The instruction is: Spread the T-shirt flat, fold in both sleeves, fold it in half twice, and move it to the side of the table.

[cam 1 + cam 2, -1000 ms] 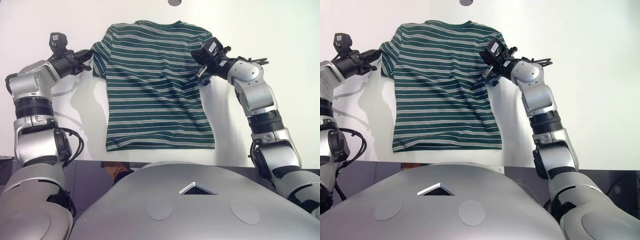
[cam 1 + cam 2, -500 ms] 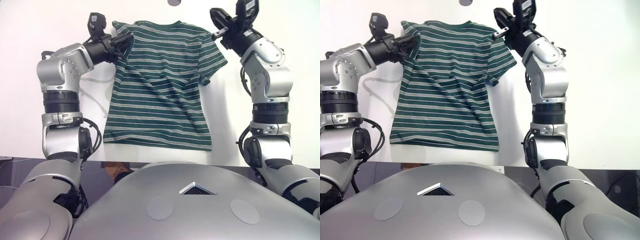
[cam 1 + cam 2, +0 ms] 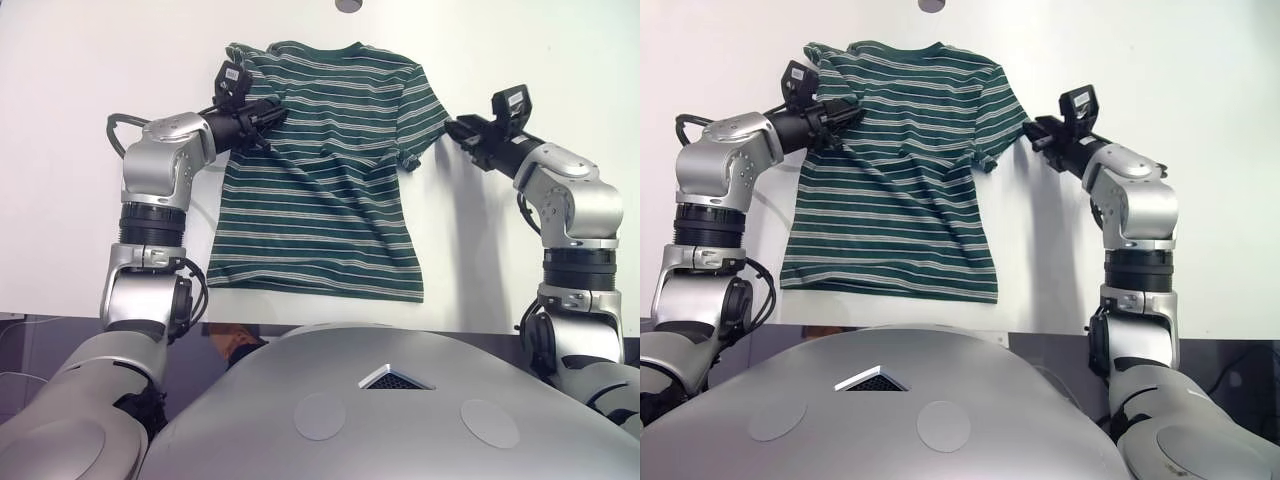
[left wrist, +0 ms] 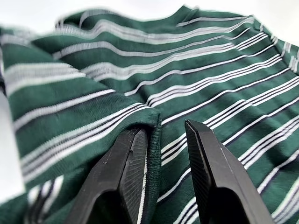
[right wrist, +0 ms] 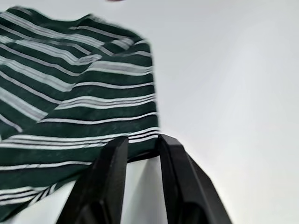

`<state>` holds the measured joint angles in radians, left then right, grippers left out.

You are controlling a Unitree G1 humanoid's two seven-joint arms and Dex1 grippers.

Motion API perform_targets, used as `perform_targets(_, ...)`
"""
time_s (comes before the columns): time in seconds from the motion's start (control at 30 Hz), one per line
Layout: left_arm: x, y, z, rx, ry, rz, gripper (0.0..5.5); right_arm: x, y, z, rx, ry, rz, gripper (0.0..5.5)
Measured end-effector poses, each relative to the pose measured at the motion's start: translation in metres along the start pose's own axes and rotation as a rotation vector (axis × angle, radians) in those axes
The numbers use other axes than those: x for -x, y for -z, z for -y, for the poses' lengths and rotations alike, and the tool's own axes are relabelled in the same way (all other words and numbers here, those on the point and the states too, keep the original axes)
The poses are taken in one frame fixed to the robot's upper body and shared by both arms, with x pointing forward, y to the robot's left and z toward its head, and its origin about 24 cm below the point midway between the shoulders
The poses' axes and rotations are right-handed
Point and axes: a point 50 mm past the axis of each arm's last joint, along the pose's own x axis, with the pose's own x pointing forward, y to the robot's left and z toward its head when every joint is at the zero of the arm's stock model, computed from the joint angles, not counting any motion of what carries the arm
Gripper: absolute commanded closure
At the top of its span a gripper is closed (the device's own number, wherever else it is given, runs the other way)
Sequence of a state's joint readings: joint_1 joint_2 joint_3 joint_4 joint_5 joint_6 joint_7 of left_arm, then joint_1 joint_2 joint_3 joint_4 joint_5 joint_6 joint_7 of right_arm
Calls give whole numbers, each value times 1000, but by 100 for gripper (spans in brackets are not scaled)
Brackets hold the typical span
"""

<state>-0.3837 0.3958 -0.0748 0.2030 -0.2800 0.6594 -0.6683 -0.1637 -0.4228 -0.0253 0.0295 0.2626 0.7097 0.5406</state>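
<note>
Left eye view: T-shirt lies on white table.

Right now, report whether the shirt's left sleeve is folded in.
Folded in: the left sleeve lies doubled back onto the T-shirt.

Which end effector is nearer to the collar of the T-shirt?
Left. The left end effector is over the folded-in sleeve, close to the collar; the right end effector is at the hem of the other sleeve, farther out.
</note>
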Motion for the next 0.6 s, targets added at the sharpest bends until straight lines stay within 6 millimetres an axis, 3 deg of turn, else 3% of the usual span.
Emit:
perform_targets(0.13,-1,-16,8,-78,21,37,405,-5,5,-1,19,-21,-3,547)
perform_targets(0.37,-6,-6,12,-115,42,-40,298,-14,0,1,18,-5,26,550)
perform_targets(0.47,1,4,13,-181,45,-124,298,-16,-2,2,17,3,29,550)
perform_targets(0.6,16,-11,21,-344,71,-152,298,-18,-3,7,14,39,40,550)
